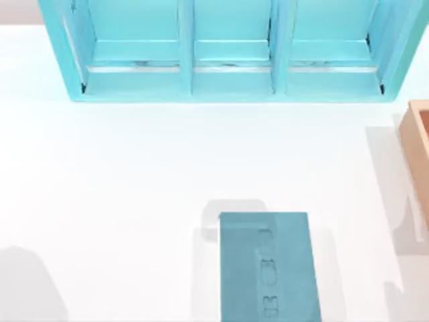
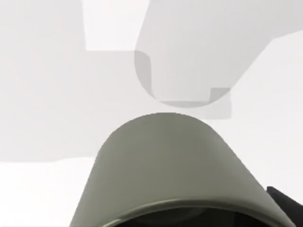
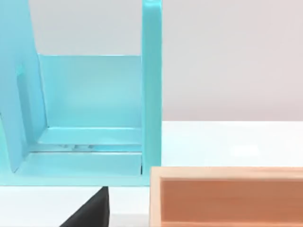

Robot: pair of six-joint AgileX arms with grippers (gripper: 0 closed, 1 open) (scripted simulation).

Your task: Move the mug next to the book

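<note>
Left wrist view shows the mug (image 2: 175, 165) close-up; fingers' state cannot be told.

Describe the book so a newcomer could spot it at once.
Start at the big light-cyan shelf unit along the table's far edge, then drop to the near edge, slightly right of centre. The book lies flat there: a darker teal rectangle with faint embossed letters, unlike the tan wooden box at the right.

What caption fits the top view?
Teal book lies at the table's near edge, below a light-cyan shelf unit; wooden box at right.
</note>
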